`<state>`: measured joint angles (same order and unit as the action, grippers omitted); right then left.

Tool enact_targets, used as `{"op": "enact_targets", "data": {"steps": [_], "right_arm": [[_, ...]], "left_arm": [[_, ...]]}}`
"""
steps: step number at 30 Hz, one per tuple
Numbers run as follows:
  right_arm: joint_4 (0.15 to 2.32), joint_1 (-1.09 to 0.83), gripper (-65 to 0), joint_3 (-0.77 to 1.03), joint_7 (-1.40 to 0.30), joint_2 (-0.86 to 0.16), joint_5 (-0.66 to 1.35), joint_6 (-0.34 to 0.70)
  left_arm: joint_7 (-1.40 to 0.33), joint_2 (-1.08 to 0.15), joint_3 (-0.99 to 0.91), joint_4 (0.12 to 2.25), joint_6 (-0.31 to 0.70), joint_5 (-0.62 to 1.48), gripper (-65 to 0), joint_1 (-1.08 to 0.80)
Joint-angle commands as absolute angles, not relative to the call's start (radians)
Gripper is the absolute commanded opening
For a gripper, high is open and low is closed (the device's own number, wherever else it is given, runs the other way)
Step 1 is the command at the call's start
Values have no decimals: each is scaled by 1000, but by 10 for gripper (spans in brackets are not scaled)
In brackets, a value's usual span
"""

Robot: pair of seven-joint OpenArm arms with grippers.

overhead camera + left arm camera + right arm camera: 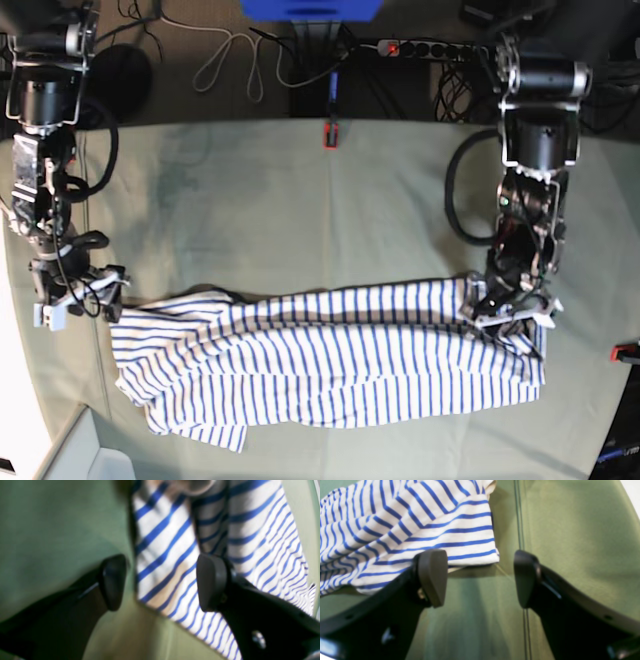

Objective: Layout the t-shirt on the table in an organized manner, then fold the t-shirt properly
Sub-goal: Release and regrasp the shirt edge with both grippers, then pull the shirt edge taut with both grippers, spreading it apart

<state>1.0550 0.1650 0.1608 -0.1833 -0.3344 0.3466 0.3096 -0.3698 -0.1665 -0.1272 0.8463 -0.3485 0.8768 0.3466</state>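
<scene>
T-shirt (330, 360) spread lengthwise across near part of desk (300, 200). Left hand (160, 582) released, empty, over shirt's corner. Right hand (480, 580) released, empty, beside opposite end.

A robotics lab: cloth-covered table (300, 190), red clamp (331, 134), power strip (425, 47), floor cables (235, 60).

- Left hand (161, 582): matte black, rounded pads, a silver screw at lower right of the frame.
- Right hand (480, 578): the same black pads.
- Both arms: black and silver segments with looping black cables.
</scene>
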Motion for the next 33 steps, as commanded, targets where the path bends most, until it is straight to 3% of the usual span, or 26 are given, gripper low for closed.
{"op": "enact_targets", "data": {"steps": [1,4,10,11,15,23,33], "right_arm": [[1075,168,-231,166,-157,-354,355,311],[1067,165,-231,166,-157,-355,351,311],[1050,177,-229,166,-157,-355,351,311],[1041,196,-228,162,-157,-355,351,311],[905,278,-228,162,-156,-357,349,311],[664,440,-227,157,-154,-358,349,312],[657,433,-227,70,-59,-317,348,314]], "left_arm": [[-386,-170,-127,829,-357,888,-224,366],[-386,-154,-127,786,-357,888,-267,386],[-386,-159,-127,831,-357,888,-625,377],[-387,-160,-128,835,-357,888,-650,371],[-394,-165,-133,921,-357,894,-650,317],[-395,-259,-174,1336,-363,992,-650,33],[-395,-260,-277,1365,-358,1026,-650,-97]]}}
